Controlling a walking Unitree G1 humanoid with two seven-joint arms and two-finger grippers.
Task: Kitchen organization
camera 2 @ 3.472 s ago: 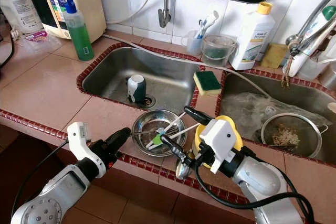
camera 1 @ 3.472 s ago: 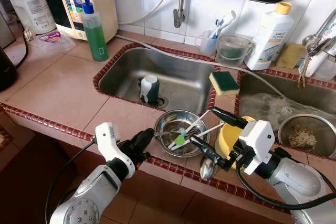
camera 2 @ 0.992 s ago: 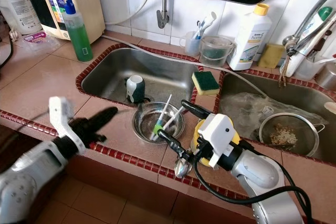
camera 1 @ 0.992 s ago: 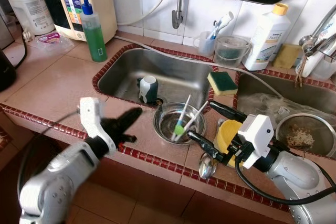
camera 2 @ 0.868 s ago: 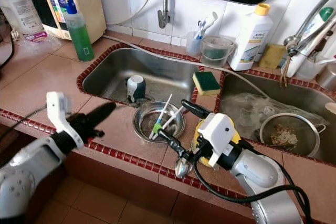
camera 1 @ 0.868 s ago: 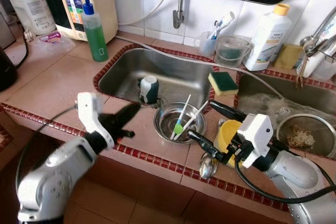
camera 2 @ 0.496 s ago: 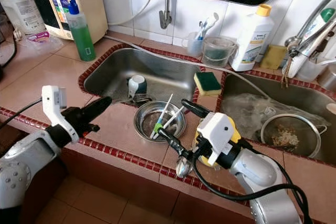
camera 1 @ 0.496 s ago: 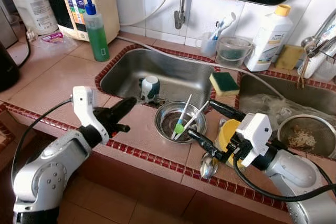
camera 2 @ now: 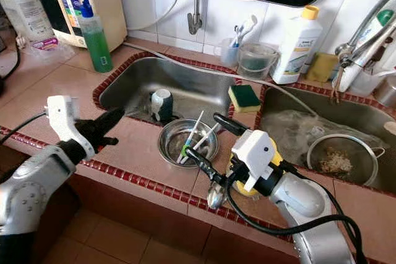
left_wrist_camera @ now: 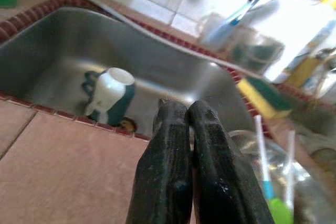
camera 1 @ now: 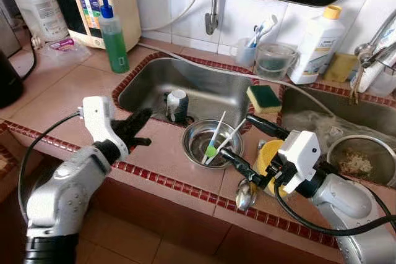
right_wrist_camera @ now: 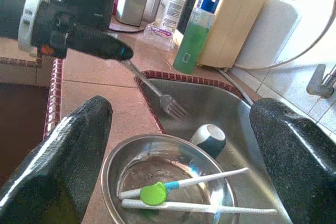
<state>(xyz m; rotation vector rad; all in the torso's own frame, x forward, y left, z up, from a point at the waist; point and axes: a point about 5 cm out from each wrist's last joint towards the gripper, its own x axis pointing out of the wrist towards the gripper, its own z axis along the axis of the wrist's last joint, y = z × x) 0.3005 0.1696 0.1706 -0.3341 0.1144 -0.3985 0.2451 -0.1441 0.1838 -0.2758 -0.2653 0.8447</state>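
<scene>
The left gripper [left_wrist_camera: 187, 109] is clamped on a fork [right_wrist_camera: 167, 103], whose tines jut ahead of the tips over the sink [camera 1: 204, 88] edge, a cup [left_wrist_camera: 112, 93] standing beyond. The right gripper [right_wrist_camera: 178, 129] is spread wide, with the bowl [right_wrist_camera: 126, 163] holding two toothbrushes [right_wrist_camera: 181, 195] between its fingers [right_wrist_camera: 63, 150].

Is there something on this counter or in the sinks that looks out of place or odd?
Yes. Two toothbrushes lie in the steel bowl, and a cup stands upside down in the left sink.
</scene>
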